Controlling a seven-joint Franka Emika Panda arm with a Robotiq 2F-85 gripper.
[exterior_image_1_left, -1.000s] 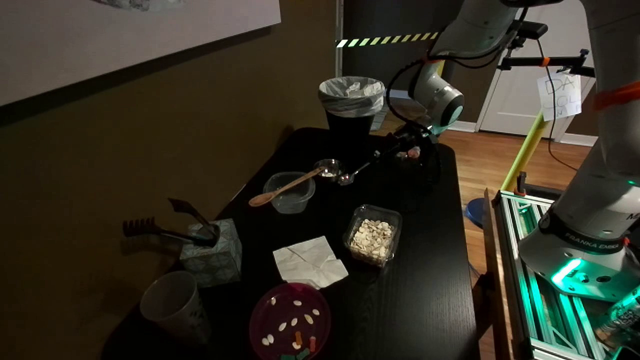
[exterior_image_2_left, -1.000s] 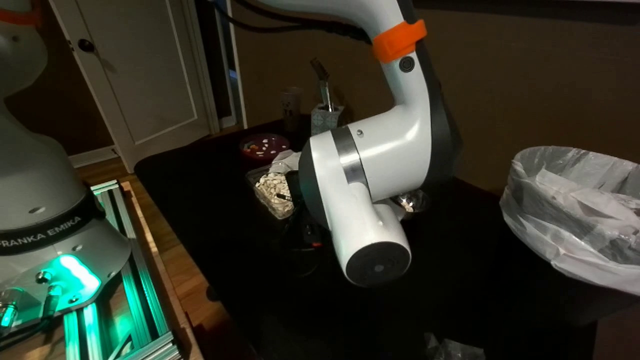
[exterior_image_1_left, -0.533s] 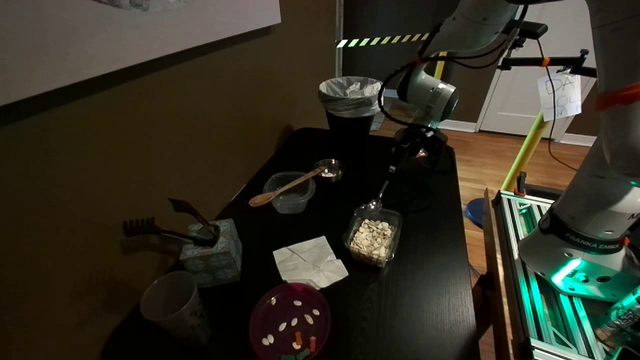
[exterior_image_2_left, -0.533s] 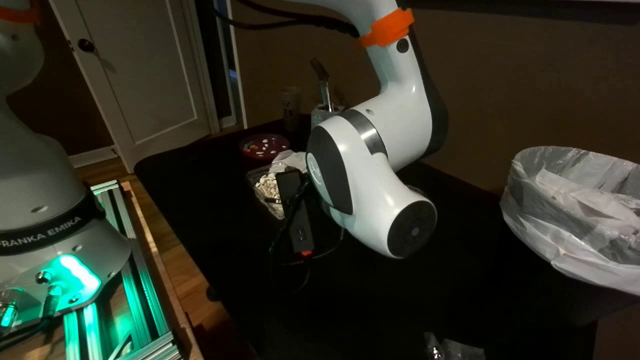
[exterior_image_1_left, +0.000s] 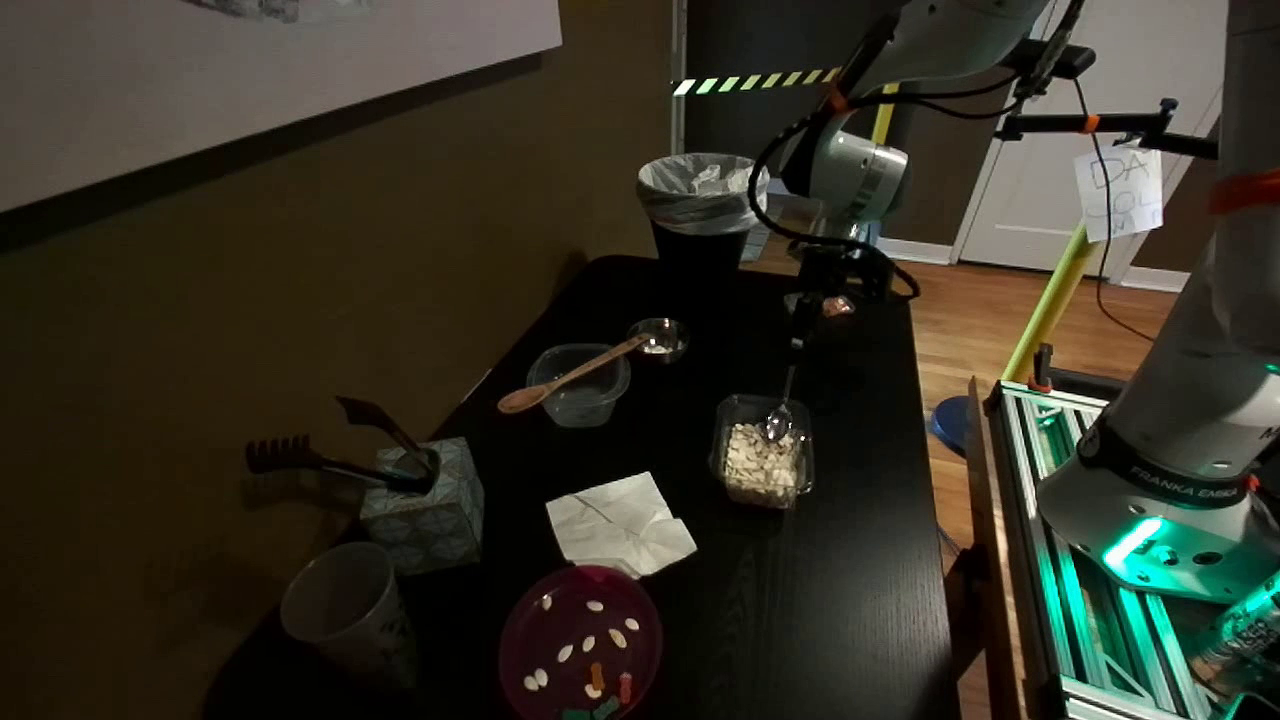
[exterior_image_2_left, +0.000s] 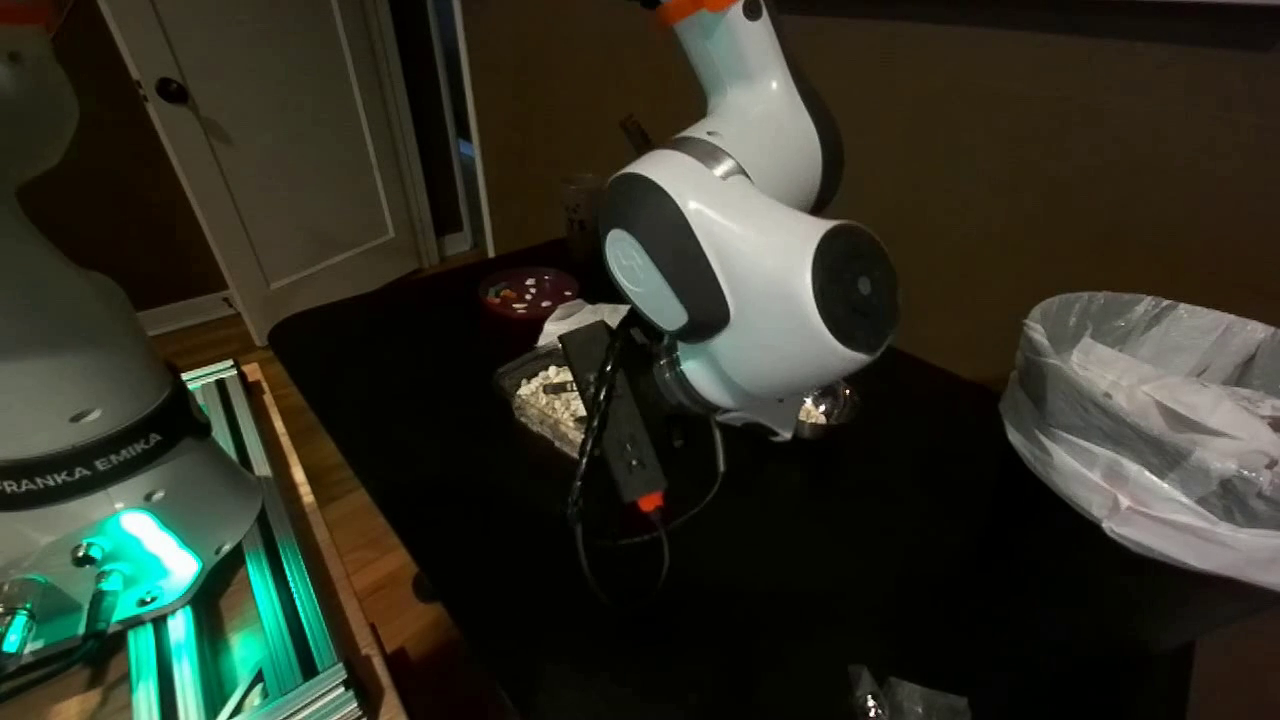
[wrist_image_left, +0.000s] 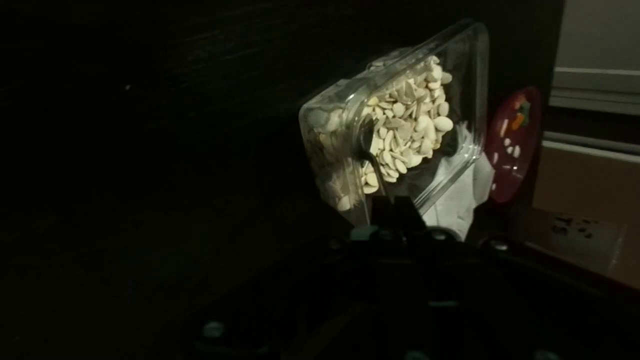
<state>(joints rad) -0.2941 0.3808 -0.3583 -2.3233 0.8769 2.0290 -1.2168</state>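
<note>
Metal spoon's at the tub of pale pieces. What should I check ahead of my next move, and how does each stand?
1. Fingers shut on the metal spoon: ok.
2. Clear tub standing on the table: ok.
3. Spoon touching the pale pieces: cannot tell; its head overlaps them in an exterior view.
4. Napkin apart from the tub: ok.
5. Wooden spoon out of the way, lying across the plastic container: ok.
6. Fingers well lit in the wrist view: not ok; they show as dark shapes.
</note>
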